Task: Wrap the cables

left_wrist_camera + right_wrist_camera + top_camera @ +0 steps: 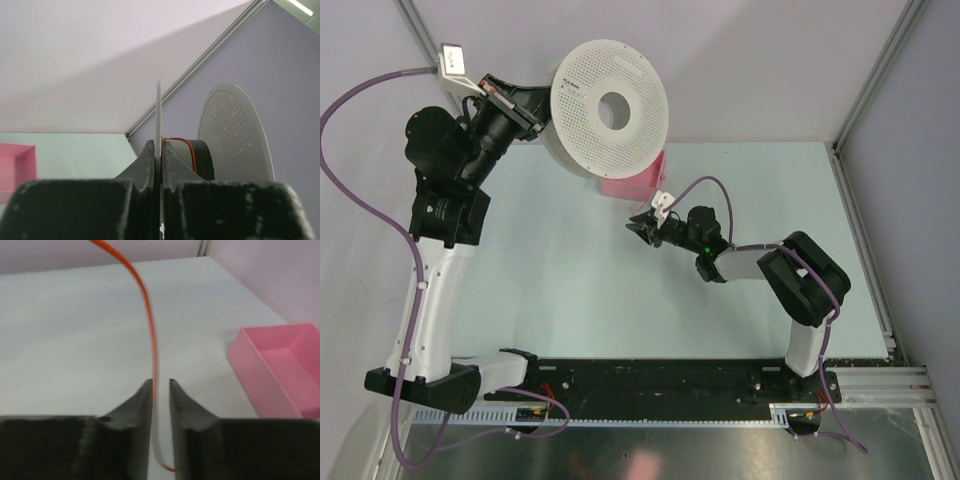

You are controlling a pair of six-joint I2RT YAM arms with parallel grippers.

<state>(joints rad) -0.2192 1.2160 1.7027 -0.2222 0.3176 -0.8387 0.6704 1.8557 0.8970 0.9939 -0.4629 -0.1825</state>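
A white perforated spool (610, 108) is held up at the back left. My left gripper (535, 115) is shut on the thin edge of one spool flange (159, 110), which stands between its jaws (160, 150). A turn of the thin orange cable (189, 146) lies on the dark hub. In the right wrist view the cable (150, 330) curves down from the upper left and passes between the fingers of my right gripper (160, 385). Its jaws stand a narrow gap apart, with the cable against the left finger (142, 400). The right gripper (638, 228) hovers over mid-table.
A pink tray (635, 180) sits on the pale green table (570, 280) below the spool, just behind the right gripper (280, 365). Aluminium frame posts (875, 80) and grey walls bound the cell. Purple hoses (380, 220) run along both arms.
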